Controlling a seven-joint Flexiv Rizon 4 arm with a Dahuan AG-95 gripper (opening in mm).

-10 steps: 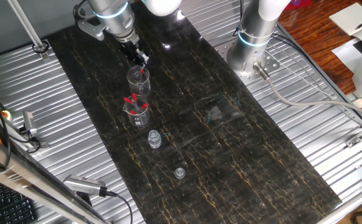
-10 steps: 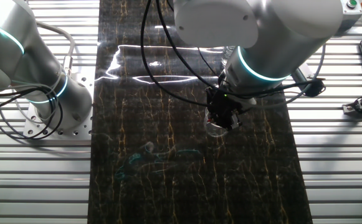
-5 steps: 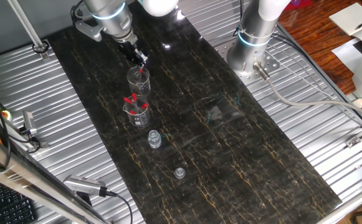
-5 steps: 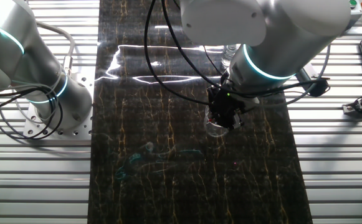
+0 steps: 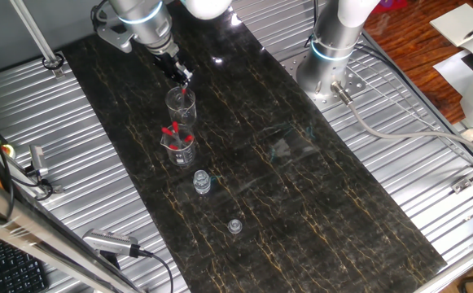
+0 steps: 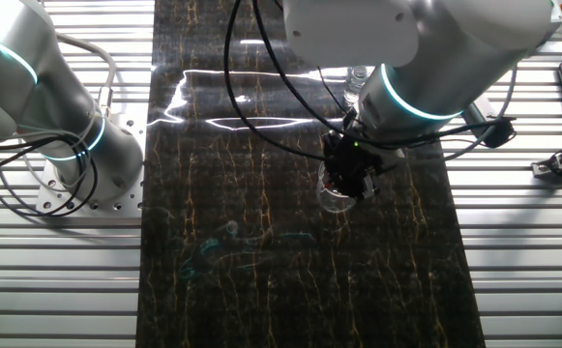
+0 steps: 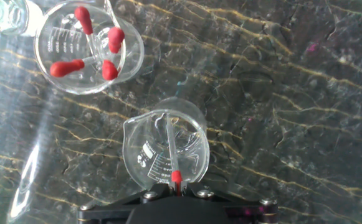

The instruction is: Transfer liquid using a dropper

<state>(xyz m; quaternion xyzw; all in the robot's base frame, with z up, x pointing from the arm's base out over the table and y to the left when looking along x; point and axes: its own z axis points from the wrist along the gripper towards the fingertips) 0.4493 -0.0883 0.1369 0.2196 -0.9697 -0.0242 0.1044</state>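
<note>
Over on the left a beaker (image 7: 88, 55) stands holding four spare red-topped droppers, just beside the one in play. The gripper (image 7: 176, 189) is clamped on the red top of the dropper (image 7: 170, 146), whose glass stem hangs inside the second beaker (image 7: 164, 151). To my eye the stem could knock the thin rim if the arm drifts sideways, tipping the beaker, and too hard a squeeze might spill liquid.

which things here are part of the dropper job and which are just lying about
In use:
- gripper, shut on the dropper
- beaker that the dropper's tip sits in

Lying about:
- second beaker holding four spare droppers
- small vial
- small cap
</note>
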